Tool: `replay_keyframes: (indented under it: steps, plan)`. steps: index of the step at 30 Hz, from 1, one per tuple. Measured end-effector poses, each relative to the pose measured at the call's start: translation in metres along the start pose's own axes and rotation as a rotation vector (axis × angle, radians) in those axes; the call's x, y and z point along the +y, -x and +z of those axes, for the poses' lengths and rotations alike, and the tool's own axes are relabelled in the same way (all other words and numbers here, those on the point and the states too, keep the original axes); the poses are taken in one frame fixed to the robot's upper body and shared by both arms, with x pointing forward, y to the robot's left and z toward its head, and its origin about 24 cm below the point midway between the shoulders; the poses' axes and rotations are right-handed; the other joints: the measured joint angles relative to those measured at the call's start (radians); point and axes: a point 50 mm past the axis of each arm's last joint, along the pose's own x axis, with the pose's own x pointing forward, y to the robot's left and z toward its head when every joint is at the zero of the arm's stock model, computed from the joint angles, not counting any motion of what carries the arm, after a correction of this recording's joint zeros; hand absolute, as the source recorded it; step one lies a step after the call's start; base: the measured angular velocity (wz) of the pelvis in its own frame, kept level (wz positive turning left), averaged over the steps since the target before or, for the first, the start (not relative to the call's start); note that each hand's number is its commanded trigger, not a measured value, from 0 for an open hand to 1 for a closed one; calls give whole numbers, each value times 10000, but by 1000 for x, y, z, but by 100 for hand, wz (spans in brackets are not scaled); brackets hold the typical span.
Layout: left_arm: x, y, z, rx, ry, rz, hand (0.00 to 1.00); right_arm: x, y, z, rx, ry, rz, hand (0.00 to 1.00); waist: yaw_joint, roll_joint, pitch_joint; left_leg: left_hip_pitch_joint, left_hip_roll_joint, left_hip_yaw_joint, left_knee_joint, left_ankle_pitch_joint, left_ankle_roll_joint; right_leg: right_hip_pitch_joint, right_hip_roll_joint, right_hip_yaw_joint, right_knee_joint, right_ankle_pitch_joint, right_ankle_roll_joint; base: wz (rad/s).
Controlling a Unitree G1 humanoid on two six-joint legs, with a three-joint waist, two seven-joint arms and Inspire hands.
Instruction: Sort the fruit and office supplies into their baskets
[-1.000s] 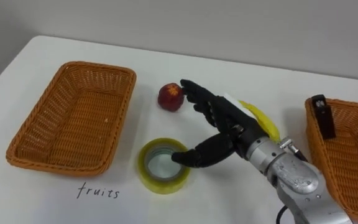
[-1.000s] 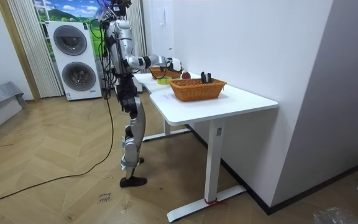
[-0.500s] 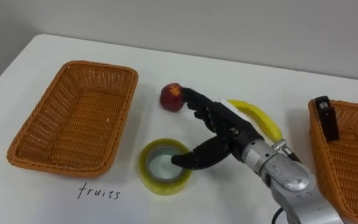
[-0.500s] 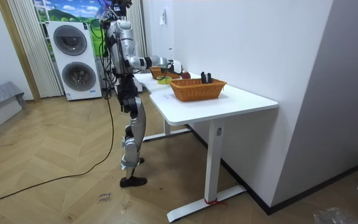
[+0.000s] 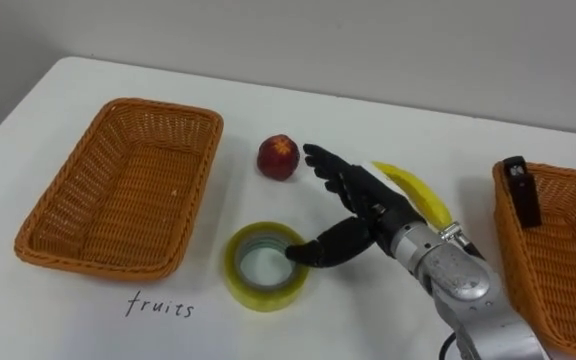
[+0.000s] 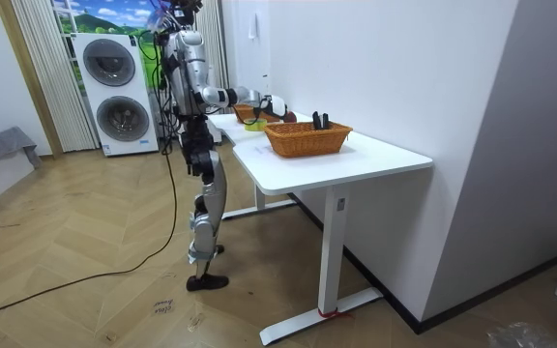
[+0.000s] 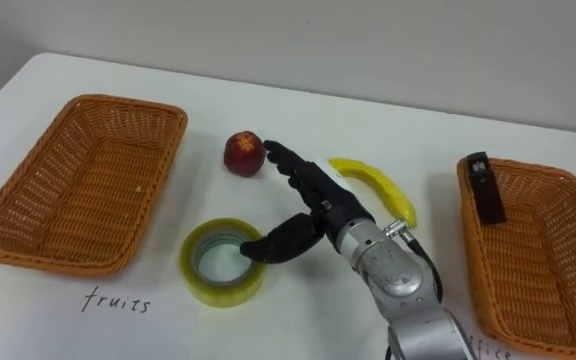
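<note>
White table (image 5: 468, 165), right hand (image 5: 368, 207) spread wide, fingertips (image 5: 315, 154) just beside apple (image 5: 278, 157), thumb over tape roll (image 5: 256, 291) rim

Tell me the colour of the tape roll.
The tape roll is yellow-green, clearest in the left eye view.

We're reading one handwritten word (image 5: 158, 307), "fruits", in dark ink on a sheet of white paper (image 5: 388, 130), just in front of the left basket (image 5: 118, 185). By the right basket (image 7: 528, 250), a few pen strokes (image 7: 480, 348) are cut off at the edge, so we can't read them.
</note>
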Motion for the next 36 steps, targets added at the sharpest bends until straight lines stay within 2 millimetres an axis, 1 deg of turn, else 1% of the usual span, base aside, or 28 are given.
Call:
replay_keyframes:
  steps: [3,7,9,10,13,14,17,22,26,30,34,36]
  plan:
    - [0,0,0,6,0,-94,0,0,0,0,45,145,-25,0,26,1,2,-6,-1,-21,6,0,0,2,0,-18,0,0,0,1]
    - [-1,0,1,-37,1,-162,0,3,-1,-1,178,619,101,0,156,3,3,-9,-2,-31,15,0,0,2,0,-23,1,0,0,0]
    - [0,0,2,-93,14,-144,0,4,-1,-1,243,809,101,0,234,4,4,-20,-6,-66,13,0,0,8,-3,-56,2,0,0,6]
    - [0,0,2,-100,6,-140,0,5,-1,-1,315,1000,80,0,232,6,5,-23,-9,-105,14,0,0,27,-10,-149,4,0,0,8]
    - [-1,0,1,-77,5,-158,0,6,-1,-2,448,1259,83,0,334,20,14,-26,-10,-134,20,0,0,37,-12,-169,3,0,0,4]
    - [-1,0,4,-142,15,-148,0,8,-2,-2,494,1374,141,0,329,31,20,-39,-16,-178,38,0,0,44,-11,-164,3,0,0,7]
    - [-1,0,3,-102,-3,-157,0,12,-3,-4,618,1471,262,0,389,77,51,-70,-26,-253,61,0,0,51,-12,-165,2,0,0,7]
    - [0,1,6,-143,21,-132,0,12,-7,-8,840,1552,232,0,482,152,100,-87,-35,-332,52,0,0,50,-11,-183,-3,0,0,3]
    - [-1,1,7,-129,22,-87,0,19,-11,-10,953,1495,231,0,482,179,86,-85,-34,-334,72,0,-1,55,-7,-259,-2,0,0,0]
    - [-2,2,8,-89,22,-98,0,21,-12,-10,999,1615,165,0,491,205,68,-81,-39,-331,80,0,0,55,-12,-263,2,0,0,0]
    - [-4,3,10,-151,73,-154,0,23,-12,-11,1119,2134,186,0,492,300,6,-75,-40,-332,74,0,0,54,-12,-265,4,0,0,0]
    - [-5,3,10,-133,71,-176,0,24,-12,-11,1145,2326,226,0,493,319,-7,-74,-39,-333,75,1,-2,53,-10,-266,3,0,0,0]
